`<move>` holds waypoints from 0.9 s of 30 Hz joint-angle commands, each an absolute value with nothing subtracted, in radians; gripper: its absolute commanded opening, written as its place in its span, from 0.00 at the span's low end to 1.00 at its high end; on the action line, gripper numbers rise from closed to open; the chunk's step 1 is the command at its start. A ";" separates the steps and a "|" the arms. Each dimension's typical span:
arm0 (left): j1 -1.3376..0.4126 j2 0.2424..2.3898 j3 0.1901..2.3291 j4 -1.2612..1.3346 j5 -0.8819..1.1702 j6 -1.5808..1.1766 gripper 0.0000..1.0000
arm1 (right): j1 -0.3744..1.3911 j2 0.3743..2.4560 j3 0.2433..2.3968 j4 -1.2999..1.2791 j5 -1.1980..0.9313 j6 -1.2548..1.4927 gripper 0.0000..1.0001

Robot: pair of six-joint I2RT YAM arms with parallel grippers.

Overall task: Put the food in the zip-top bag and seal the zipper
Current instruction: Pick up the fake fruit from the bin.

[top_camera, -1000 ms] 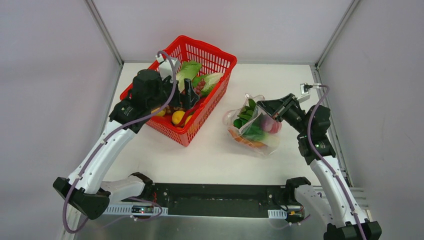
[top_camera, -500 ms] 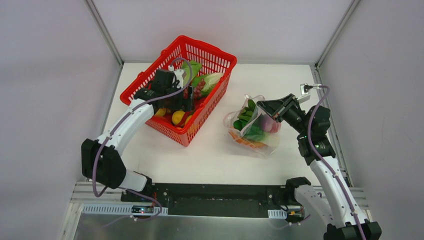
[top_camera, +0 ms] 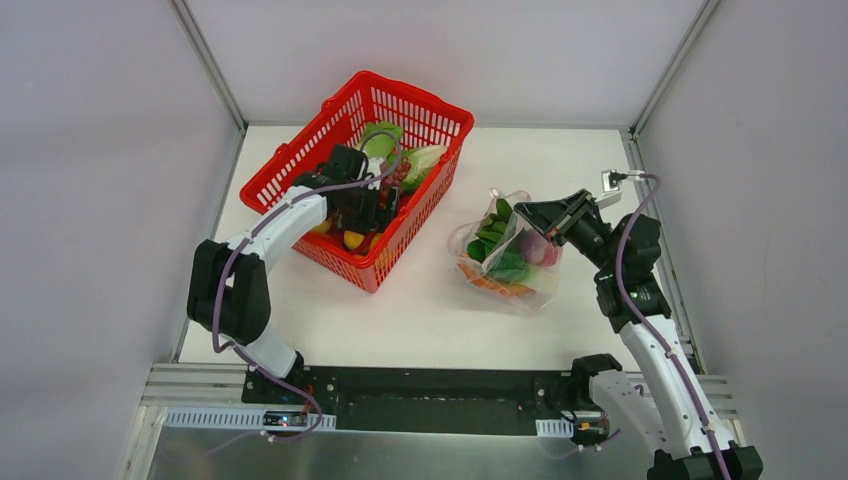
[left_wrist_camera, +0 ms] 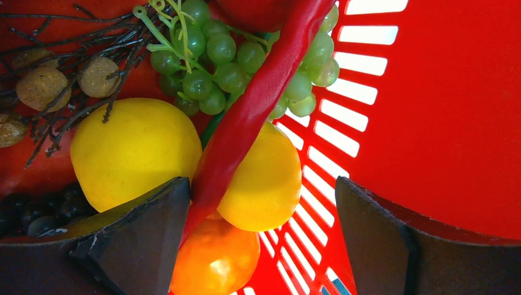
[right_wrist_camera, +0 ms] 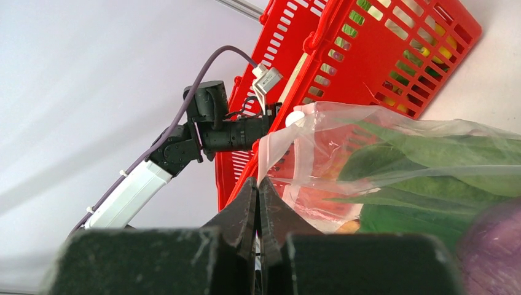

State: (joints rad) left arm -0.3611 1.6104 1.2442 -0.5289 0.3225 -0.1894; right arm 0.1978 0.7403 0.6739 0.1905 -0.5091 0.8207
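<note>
My left gripper is down inside the red basket, open. In the left wrist view its jaws straddle a yellow lemon, an orange toy and a long red chili, without closing on any. A second lemon and green grapes lie beyond. My right gripper is shut on the mouth edge of the zip-top bag, holding it up off the table. In the right wrist view the fingers pinch the clear film beside the zipper. Green leaves sit inside.
Bok choy and a green leaf lie at the basket's far end. Brown twigs with round nuts sit left of the grapes. A purple item is in the bag. Walls enclose the table on three sides.
My left arm has folded and pushed the gripper deeper into the basket, jaws narrowing slightly. The right gripper and the bag have stayed put.
</note>
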 commanded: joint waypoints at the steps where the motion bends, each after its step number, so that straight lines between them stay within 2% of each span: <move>1: -0.377 1.609 1.203 -0.560 0.345 -0.162 0.90 | 0.193 0.733 0.685 0.277 -0.508 0.833 0.00; 12: -0.412 1.673 1.222 -0.627 0.324 -0.120 0.90 | 0.194 0.738 0.680 0.290 -0.512 0.838 0.00; 15: -0.441 1.710 1.243 -0.668 0.295 -0.098 0.87 | 0.194 0.740 0.679 0.290 -0.513 0.839 0.00; 18: -0.448 1.705 1.220 -0.638 0.304 -0.115 0.73 | 0.193 0.738 0.678 0.291 -0.514 0.839 0.00; 20: -0.448 1.696 1.214 -0.626 0.289 -0.129 0.59 | 0.194 0.734 0.677 0.290 -0.512 0.839 0.00; 24: -0.449 1.641 1.222 -0.624 0.262 -0.138 0.37 | 0.193 0.731 0.679 0.290 -0.512 0.837 0.00; 27: -0.448 1.578 1.234 -0.625 0.257 -0.142 0.29 | 0.193 0.730 0.676 0.290 -0.511 0.839 0.00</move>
